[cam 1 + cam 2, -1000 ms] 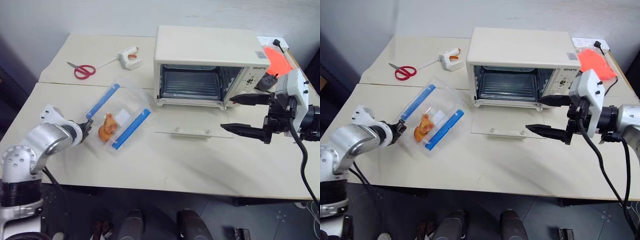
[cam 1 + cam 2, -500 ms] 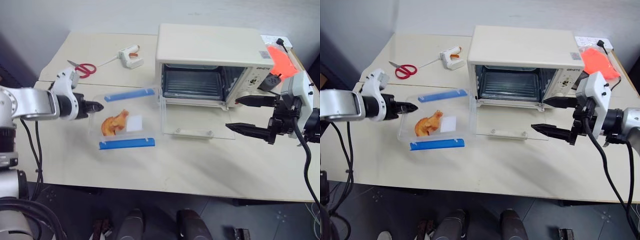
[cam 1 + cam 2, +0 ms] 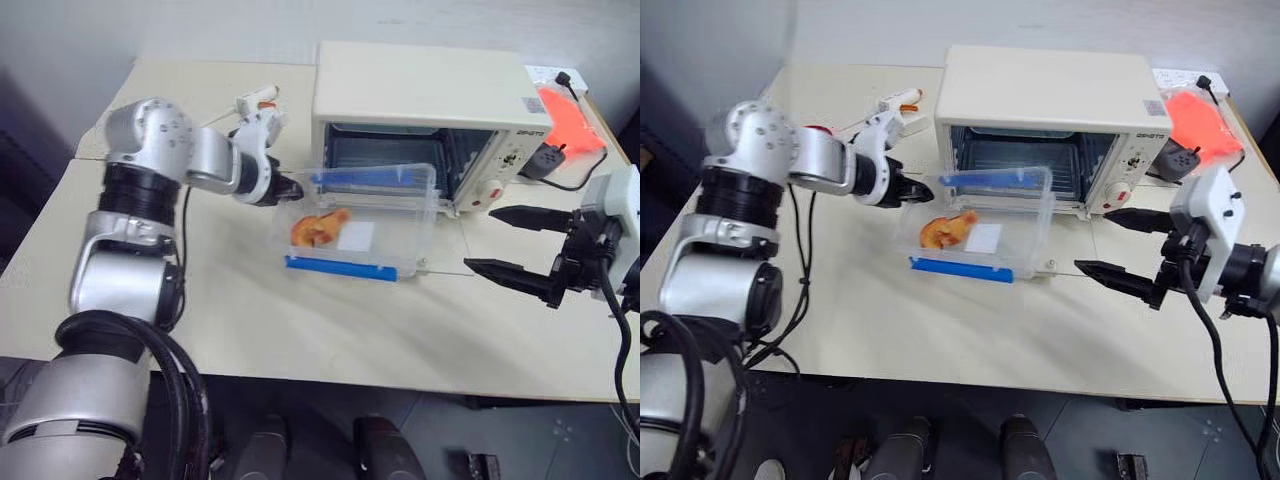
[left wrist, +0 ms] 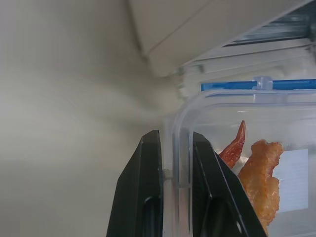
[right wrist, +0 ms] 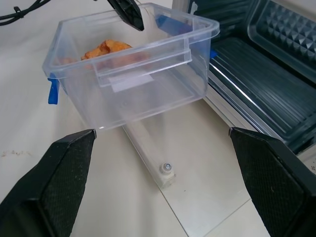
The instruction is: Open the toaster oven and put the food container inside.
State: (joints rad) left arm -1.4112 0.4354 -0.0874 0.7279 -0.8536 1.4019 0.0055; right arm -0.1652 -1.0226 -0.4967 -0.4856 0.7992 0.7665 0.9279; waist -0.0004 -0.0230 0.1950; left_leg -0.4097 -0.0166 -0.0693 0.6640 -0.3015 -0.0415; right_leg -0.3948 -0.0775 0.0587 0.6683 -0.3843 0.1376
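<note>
Left jaws: your left gripper (image 4: 170,197) is pinched on the rim of the food container (image 3: 360,235), one finger inside the wall, one outside, so the box hangs level.
Container: held at the oven mouth, over the dropped door (image 5: 197,197), orange food (image 3: 945,230) inside.
Right jaws: your right gripper (image 3: 512,243) is spread wide on nothing, at 3 o'clock of the box, apart from it.
Oven: the toaster oven (image 3: 420,90) sits at 12 o'clock, cavity open.
In the way: nothing between box and cavity, I judge.
Around: a glue gun (image 3: 255,103) at 10 o'clock on the tabletop (image 3: 250,330); an orange bag (image 3: 565,115) at 2 o'clock.
</note>
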